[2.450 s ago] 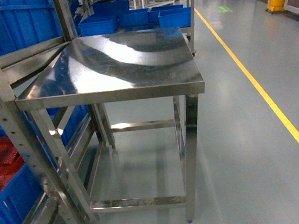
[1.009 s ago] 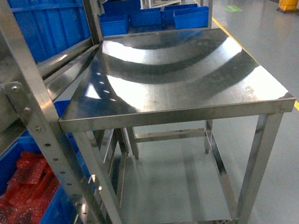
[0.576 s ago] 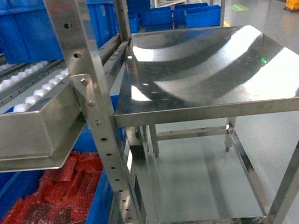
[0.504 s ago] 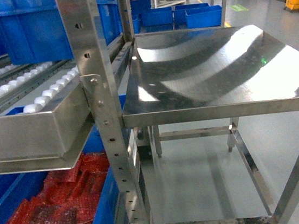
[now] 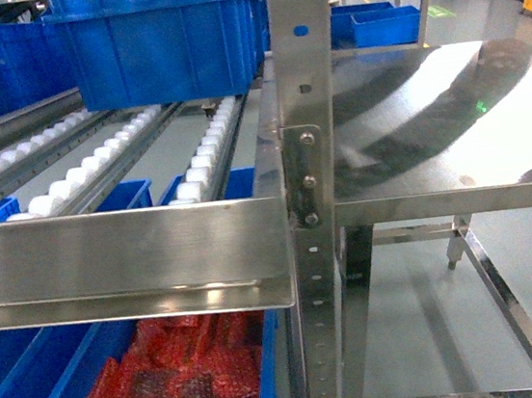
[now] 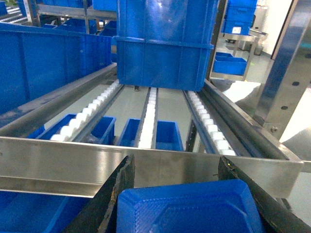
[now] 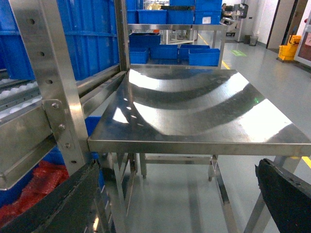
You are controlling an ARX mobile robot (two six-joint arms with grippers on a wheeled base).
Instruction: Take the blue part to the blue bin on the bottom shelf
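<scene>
The stainless-steel roller rack (image 5: 136, 244) stands beside the bare steel table (image 5: 451, 128). Below it sits a bright-blue tub with red pieces (image 5: 171, 376). The left hand (image 6: 180, 194) holds a bright-blue moulded plastic piece (image 6: 187, 208) between its fingers; the right hand (image 7: 175, 194) is spread open, empty. No dark navy part is visible, but picking has begun.

The blue part (image 6: 187, 208) held in the left pincer (image 6: 177, 194) is cut off by the lower edge of the left wrist view. The bin of red pieces (image 5: 177, 380) is half hidden under the steel shelf rail (image 5: 128, 264). The worktop (image 5: 450, 118) is cropped at the right.
</scene>
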